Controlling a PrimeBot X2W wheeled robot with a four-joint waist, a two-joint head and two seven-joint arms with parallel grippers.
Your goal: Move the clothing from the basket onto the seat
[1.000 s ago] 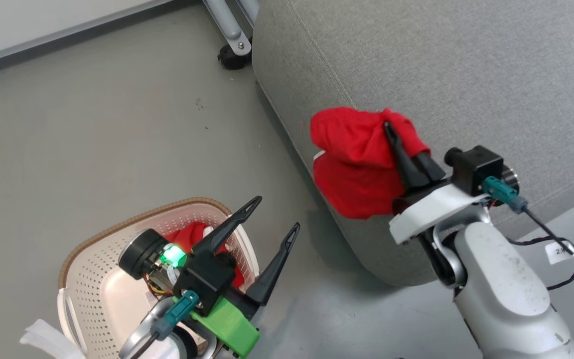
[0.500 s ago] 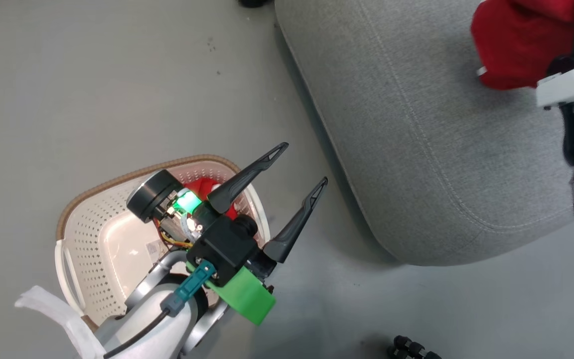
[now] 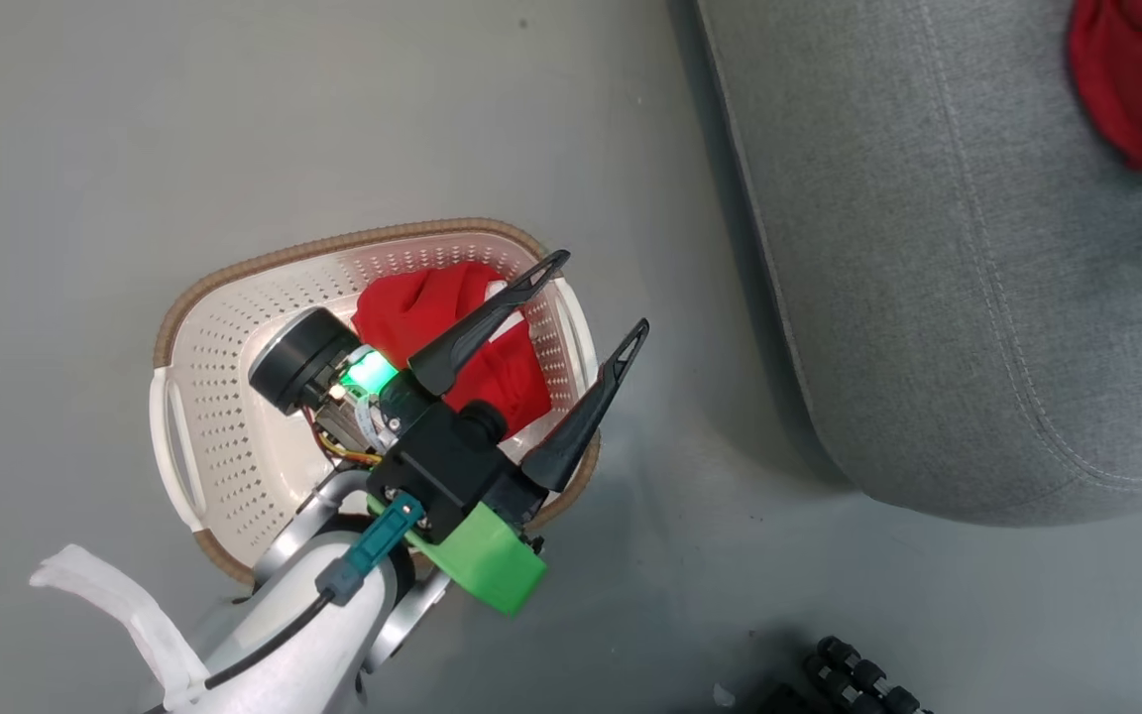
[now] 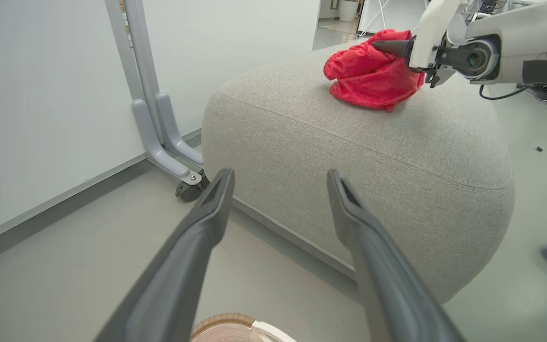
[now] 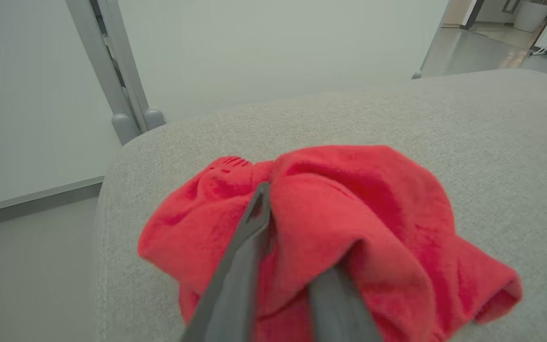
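Upper right of the head view, one red garment (image 3: 1126, 79) lies on the seat (image 3: 928, 248). The right gripper (image 5: 297, 232) has its fingers narrowly apart among the folds; whether it grips, I cannot tell. Centre left, the other garment (image 3: 422, 307) sits in the basket (image 3: 234, 397) under the wide-spread left gripper (image 3: 602, 290). It looks light and limp, so pinch a raised fold.

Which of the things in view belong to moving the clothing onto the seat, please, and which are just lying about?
Part of the job: seat; basket; red garment on the seat; red garment in the basket.
Just lying about: wheeled grey stand; black ribbed object on the floor.
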